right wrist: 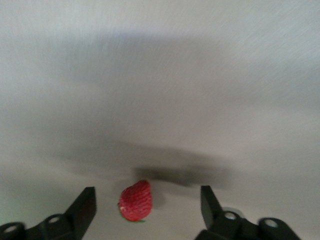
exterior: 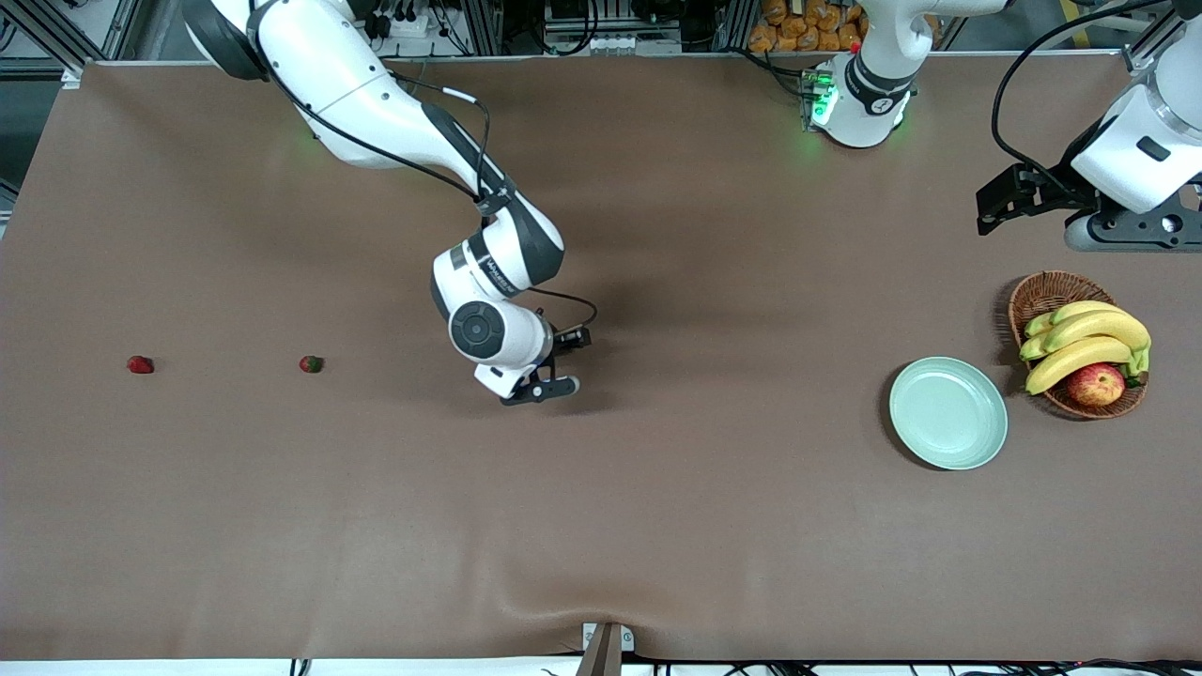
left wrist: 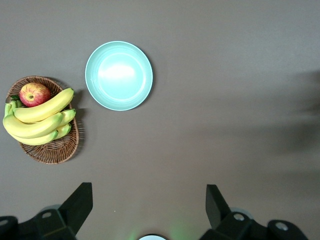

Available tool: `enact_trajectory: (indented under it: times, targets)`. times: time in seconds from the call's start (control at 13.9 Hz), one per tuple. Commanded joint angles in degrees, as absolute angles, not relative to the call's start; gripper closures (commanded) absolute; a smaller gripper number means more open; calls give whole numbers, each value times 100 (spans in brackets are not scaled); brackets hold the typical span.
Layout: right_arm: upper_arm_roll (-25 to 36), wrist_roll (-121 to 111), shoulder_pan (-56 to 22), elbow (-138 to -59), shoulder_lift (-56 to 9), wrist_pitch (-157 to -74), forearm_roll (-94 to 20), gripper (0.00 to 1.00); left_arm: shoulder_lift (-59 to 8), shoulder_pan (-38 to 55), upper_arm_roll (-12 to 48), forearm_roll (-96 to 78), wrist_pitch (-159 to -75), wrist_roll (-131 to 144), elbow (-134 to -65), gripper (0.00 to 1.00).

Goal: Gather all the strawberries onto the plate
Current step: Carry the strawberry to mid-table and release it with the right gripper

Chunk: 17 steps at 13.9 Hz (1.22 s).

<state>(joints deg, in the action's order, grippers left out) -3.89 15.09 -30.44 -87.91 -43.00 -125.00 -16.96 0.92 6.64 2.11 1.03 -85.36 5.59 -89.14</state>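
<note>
- Two strawberries lie on the table [exterior: 601,526] toward the right arm's end: one [exterior: 140,364] near the edge, another [exterior: 311,363] closer to the middle.
- A third strawberry [right wrist: 136,201] sits between the spread fingers of the right claw [exterior: 552,368], low over the table's middle.
- First pickup appears done: next, leave that berry at mid-table, then move on toward the other strawberries.
- Left claw [exterior: 1003,201] waits with fingers apart, above the table near the basket.
</note>
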Motion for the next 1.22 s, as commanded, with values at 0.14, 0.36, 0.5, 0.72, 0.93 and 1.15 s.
enact_trajectory:
  times: [0.14,0.36,0.5,0.72,0.93,1.15]
  targets:
    - [-53,1424,-2410,-8894,-3473,-11779,-1723,0,79,633,237,141,-8561,492,-8886,0]
    - [-9,1424,-1620,-8912,-3191,-10805,-1670,0,79,624,237,158,-8561,492,-8886,0]
    - [-9,1293,-987,-8903,-3068,-10312,-1242,0,70,624,237,167,-8561,492,-8886,0]
    - [-9,346,-187,-8912,-3050,-9660,-284,0,53,633,237,167,-8561,492,-8877,0]
    - [-9,-699,587,-8956,-3085,-9492,262,0,-104,659,255,123,-8587,510,-8859,0]
    - [-9,-1571,1185,-8974,-3172,-9510,1026,0,-447,825,290,123,-8674,527,-8711,0]
